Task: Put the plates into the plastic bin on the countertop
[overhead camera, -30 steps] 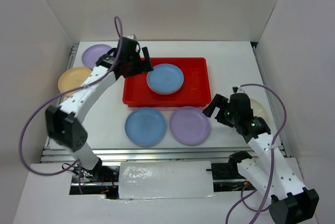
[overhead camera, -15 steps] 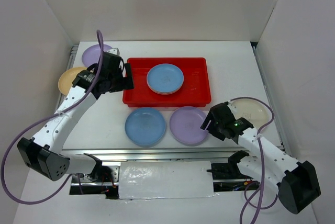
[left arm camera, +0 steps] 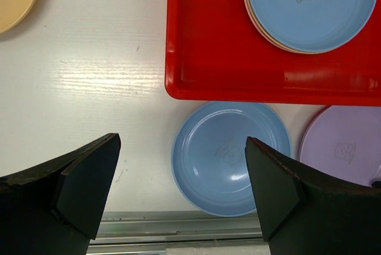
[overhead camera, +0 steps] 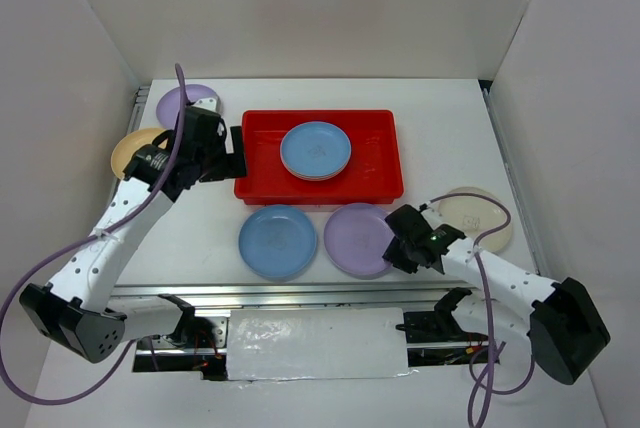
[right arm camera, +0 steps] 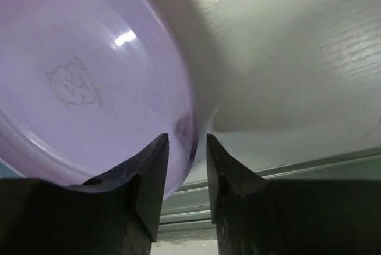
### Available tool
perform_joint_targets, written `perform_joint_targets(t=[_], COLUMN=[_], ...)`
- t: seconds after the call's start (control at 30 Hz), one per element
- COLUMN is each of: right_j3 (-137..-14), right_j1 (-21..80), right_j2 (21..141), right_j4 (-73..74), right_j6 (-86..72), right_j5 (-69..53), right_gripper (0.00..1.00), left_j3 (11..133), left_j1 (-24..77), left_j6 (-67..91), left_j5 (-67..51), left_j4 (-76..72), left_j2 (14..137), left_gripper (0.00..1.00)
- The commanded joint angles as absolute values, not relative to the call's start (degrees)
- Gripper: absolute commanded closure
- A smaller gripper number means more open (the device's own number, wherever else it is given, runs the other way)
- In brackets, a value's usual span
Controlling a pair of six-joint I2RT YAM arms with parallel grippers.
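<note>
Top external: one bin [overhead camera: 383, 153], five loose plates [overhead camera: 278, 240].

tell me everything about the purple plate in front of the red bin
The purple plate is round, shallow and glossy like plastic, with a faint bear outline at its centre. It lies face up on the white countertop, just before the red bin, beside a blue plate. The right tool straddles its rim; a firm pinch is unclear.

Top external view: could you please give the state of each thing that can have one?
Bright red rectangular plastic bin: holds a blue-topped plate stack.
Left pincer: open, empty.
Right pincer: straddling the lilac round plastic plate's rim, grip unclear.
Light blue round plastic plate: outside the bin, untouched.
</note>
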State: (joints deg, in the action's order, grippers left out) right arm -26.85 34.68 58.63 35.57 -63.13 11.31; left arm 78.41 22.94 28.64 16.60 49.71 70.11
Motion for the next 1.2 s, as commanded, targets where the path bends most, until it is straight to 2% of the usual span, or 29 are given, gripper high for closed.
perform_joint_targets(t=[0.0,0.03,0.13,0.33,0.47,0.6,0.77,0.87,1.07,1.17], right_j3=[-26.89,-26.89,-26.81,-29.44,-36.1,-42.18,-52.37,-60.35,-84.52,-96.65], right_j1=[37.0,37.87,39.63,46.04,49.91,51.15,45.54,37.02,27.17,24.18], right_j2=[55.82,55.38,52.48,41.85,34.9,34.89,49.63,60.97,84.52,97.18], right_j4=[36.2,36.82,39.81,50.34,60.18,57.93,46.25,38.86,38.67,43.06], right_j6=[-67.85,-68.37,-70.48,-77.24,-80.15,-74.03,-61.28,-53.01,-43.95,-40.62], right_j5=[15.9,16.87,18.01,21.08,25.65,26.54,22.34,18.29,11.18,7.39], right_gripper=[0.62,0.77,1.0,1.0,1.0,1.0,1.0,1.0,1.0,1.0], left_j3=[78.14,77.96,77.26,76.11,74.02,69.97,60.22,54.68,45.27,42.81], left_j1=[22.68,22.76,22.5,21.71,21.62,21.62,21.62,21.88,22.85,24.52], left_j6=[26.54,26.46,26.45,27.33,28.47,32.24,37.26,40.34,43.07,44.65], left_j5=[14.51,14.68,16.87,17.75,17.14,16.88,14.51,13.8,8.01,8.35], left_j4=[48.34,48.25,48.43,49.13,47.82,46.06,43.86,43.07,38.77,36.83], left_j2=[67.77,67.42,65.92,64.43,61.97,59.68,56.44,54.42,53.0,53.7], left_gripper=[0.01,0.01,0.01,0.01,0.01,0.01,0.01,0.01,0.01,0.01])
